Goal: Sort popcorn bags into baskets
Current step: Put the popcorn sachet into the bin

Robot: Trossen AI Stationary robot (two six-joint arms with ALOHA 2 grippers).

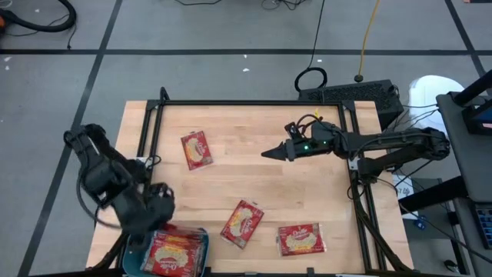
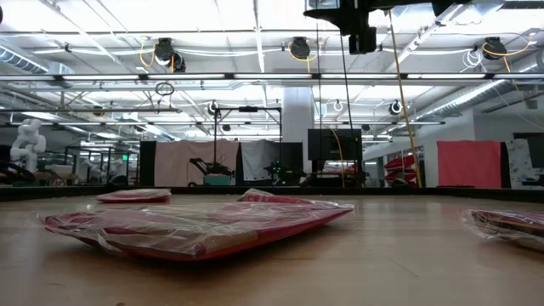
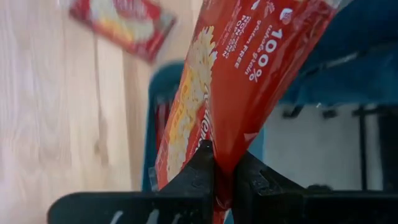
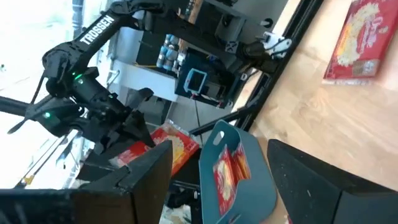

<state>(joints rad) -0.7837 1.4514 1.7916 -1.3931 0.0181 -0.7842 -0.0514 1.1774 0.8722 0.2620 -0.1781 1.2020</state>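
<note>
Pale wood table [image 1: 254, 177] (black-framed), grey floor [image 1: 192, 31], lit workshop beyond

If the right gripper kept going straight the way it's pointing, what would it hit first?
Probably nothing on the table at first: the open right gripper points toward the left arm's side, passing near the popcorn bag, though its height is unclear.

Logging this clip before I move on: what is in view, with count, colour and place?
loose bags: three, red with cream picture, on the table: far-left, near-centre, near-right
held bag: one, red, pinched in the left claw beside the bin
bin: one, teal, near-left table edge, red bags inside; count unclear
table: one, light wood, black frame
left claw: shut on the held bag, by the bin
right claw: open, empty, above table centre
</note>
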